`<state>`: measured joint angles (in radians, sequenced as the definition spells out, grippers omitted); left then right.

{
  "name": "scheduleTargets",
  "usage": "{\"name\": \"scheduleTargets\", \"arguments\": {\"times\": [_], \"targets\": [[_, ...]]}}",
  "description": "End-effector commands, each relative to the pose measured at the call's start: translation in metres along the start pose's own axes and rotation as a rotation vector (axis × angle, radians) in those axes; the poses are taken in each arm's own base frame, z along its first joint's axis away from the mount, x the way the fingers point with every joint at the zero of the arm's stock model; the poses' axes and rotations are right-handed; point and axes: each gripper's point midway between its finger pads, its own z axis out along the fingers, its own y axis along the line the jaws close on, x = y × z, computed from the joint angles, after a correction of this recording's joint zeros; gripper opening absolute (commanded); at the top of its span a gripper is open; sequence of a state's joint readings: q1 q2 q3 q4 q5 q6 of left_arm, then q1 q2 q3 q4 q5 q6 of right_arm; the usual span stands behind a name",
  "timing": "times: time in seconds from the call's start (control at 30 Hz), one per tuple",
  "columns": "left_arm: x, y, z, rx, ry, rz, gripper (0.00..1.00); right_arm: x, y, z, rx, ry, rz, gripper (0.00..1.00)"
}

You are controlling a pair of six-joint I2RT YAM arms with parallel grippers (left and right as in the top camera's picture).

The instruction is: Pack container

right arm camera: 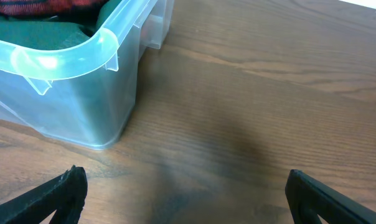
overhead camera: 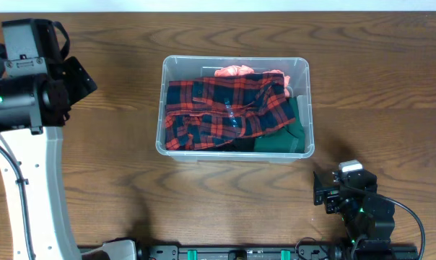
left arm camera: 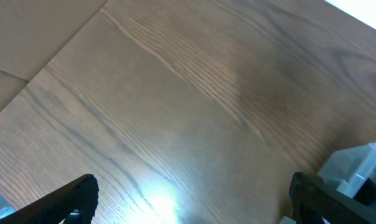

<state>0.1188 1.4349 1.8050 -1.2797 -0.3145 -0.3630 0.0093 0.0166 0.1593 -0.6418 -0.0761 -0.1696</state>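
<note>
At both wrists, your jaws stand spread wide and grip nothing: the left gripper hangs over the bare wooden table, and the right gripper sits low over the wood, near a rounded corner of the container but apart from it. From overhead you see the container in the middle of the table, between your two arms. It holds a red-and-navy plaid shirt lying over a dark green garment, with a coral-pink piece against the far wall.
</note>
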Motion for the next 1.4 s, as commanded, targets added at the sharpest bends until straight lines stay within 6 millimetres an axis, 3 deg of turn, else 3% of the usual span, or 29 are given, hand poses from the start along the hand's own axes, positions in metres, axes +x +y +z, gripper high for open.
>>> {"name": "scheduleTargets", "arguments": {"times": [0.0, 0.1, 0.33, 0.5, 0.67, 1.37], "targets": [[0.003, -0.002, -0.036, 0.061, -0.080, 0.007, 0.98, 0.000, 0.000, 0.000, 0.000, -0.007, -0.004, 0.99], [0.008, -0.001, -0.067, 0.126, -0.152, 0.042, 0.98, 0.000, 0.000, 0.000, 0.000, -0.007, -0.004, 0.99], [0.016, 0.024, -0.109, 0.200, -0.286, -0.008, 0.98, 0.000, 0.000, 0.000, 0.000, -0.007, -0.004, 0.99], [0.027, 0.009, -0.126, 0.356, -0.393, 0.152, 0.98, 0.000, 0.000, 0.000, 0.000, -0.007, -0.004, 0.99], [0.043, -0.005, -0.130, 0.474, -0.481, 0.253, 0.98, 0.000, 0.000, 0.000, 0.000, -0.007, -0.004, 0.99], [0.140, -0.005, -0.055, 0.611, -0.673, 0.201, 0.98, 0.000, 0.000, 0.000, 0.000, -0.007, -0.004, 0.99]]}}
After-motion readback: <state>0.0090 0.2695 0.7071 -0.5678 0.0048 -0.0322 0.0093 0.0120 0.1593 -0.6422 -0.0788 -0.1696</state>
